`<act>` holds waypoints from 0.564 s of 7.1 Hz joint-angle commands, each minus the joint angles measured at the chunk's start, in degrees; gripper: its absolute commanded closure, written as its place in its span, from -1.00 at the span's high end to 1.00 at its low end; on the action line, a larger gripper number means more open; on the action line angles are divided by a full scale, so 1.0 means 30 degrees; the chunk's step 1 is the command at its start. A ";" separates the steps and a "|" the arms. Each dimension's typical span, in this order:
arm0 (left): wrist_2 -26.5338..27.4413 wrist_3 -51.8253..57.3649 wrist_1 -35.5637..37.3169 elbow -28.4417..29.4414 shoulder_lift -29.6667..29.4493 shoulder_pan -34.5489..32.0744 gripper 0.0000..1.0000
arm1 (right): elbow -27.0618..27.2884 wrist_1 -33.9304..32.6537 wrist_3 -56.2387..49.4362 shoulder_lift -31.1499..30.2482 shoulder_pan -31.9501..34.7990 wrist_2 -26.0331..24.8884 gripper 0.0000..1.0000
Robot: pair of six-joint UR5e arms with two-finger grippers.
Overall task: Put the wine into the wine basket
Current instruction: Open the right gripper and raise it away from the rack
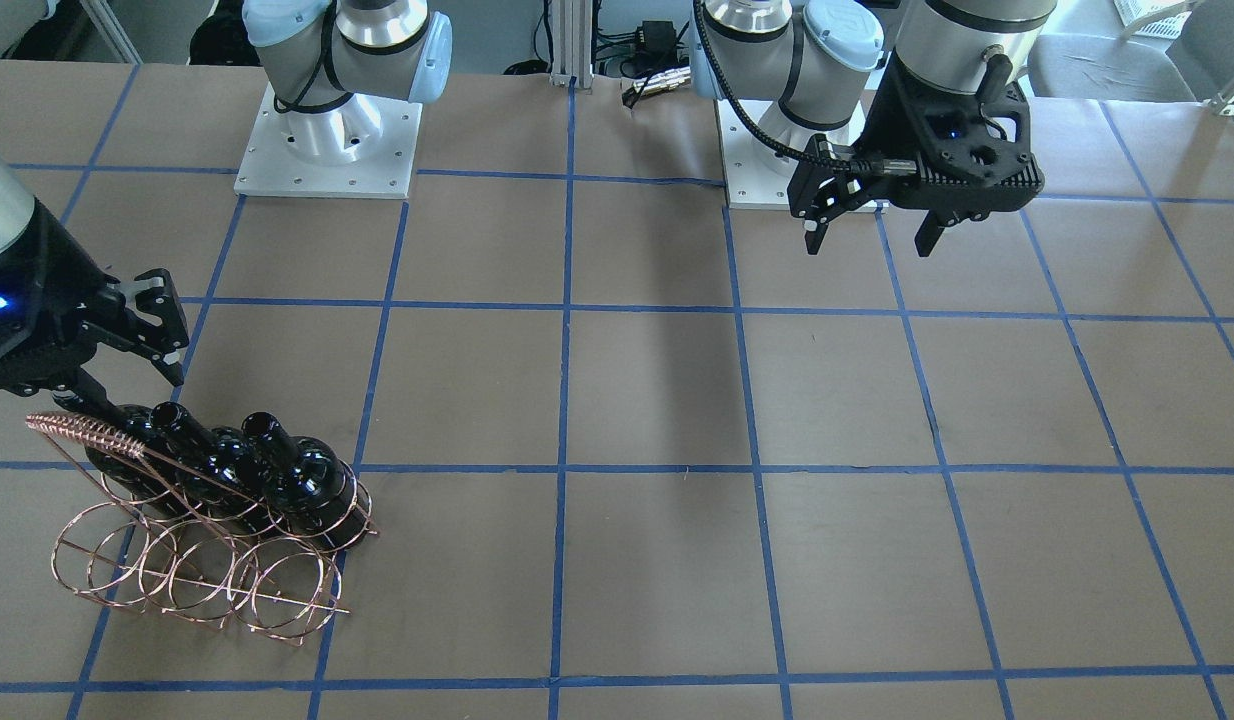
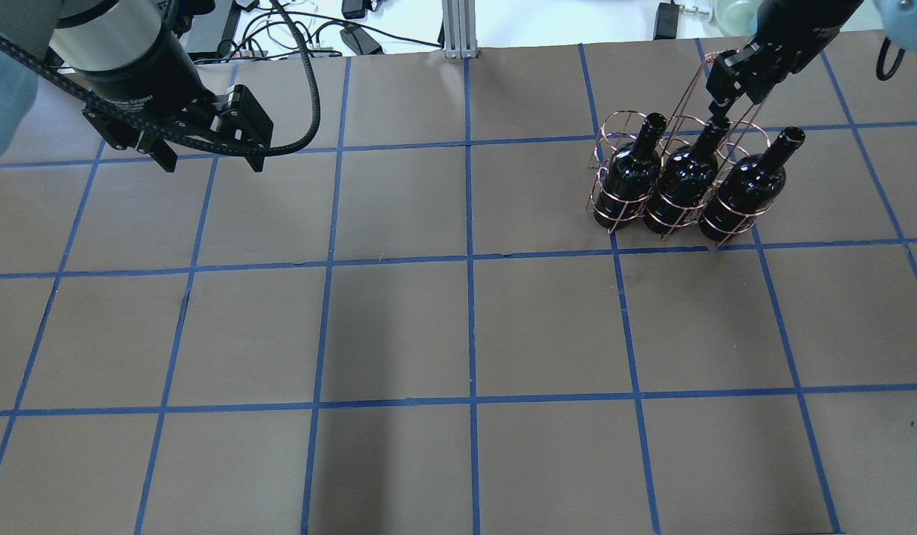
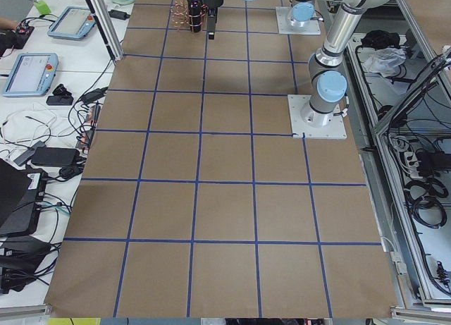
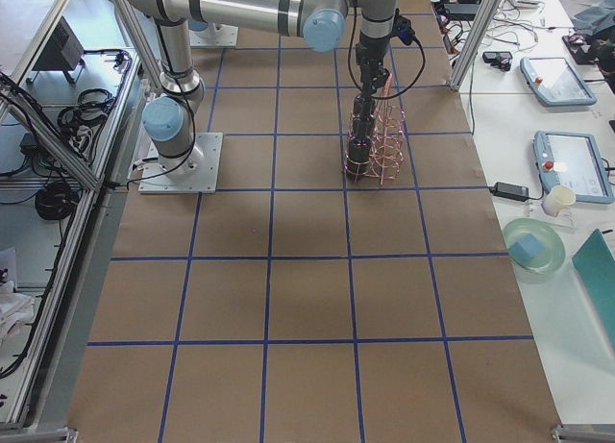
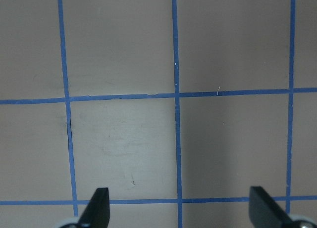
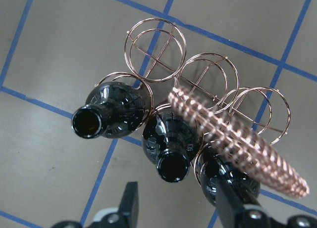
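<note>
Three alike near-black wine bottles (image 2: 629, 174) (image 2: 681, 178) (image 2: 744, 189) stand upright in one row of rings of the copper wire wine basket (image 2: 620, 114); I cannot tell which is the task's wine. In the right wrist view I see two open mouths (image 6: 87, 122) (image 6: 172, 167), while my right gripper's finger hides the third bottle's mouth. My right gripper (image 6: 176, 208) hangs open just over the middle bottle's neck and holds nothing. The left gripper (image 2: 209, 160) is open and empty, far off across the table.
The basket's second row of rings (image 6: 156, 50) is empty. Brown paper with a blue tape grid (image 1: 562, 470) covers the table. Both arm bases (image 1: 327, 140) (image 1: 777, 150) stand along the robot's edge. Monitors, pendants and cables (image 3: 32, 71) lie beyond the far side.
</note>
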 commanded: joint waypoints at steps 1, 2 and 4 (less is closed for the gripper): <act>-0.0045 0.0000 0.0000 -0.0028 -0.0082 0.0021 1.00 | 0.0042 -0.0235 0.0352 -0.0333 0.0000 0.0008 0.99; -0.0133 0.0029 0.0000 -0.0029 -0.0112 0.0021 1.00 | 0.0041 -0.0148 0.1834 -0.1061 0.0174 0.0038 1.00; -0.0134 0.0001 -0.0145 -0.0028 -0.0025 -0.0038 1.00 | 0.0071 0.0292 0.6574 -0.2789 0.2066 -0.0252 1.00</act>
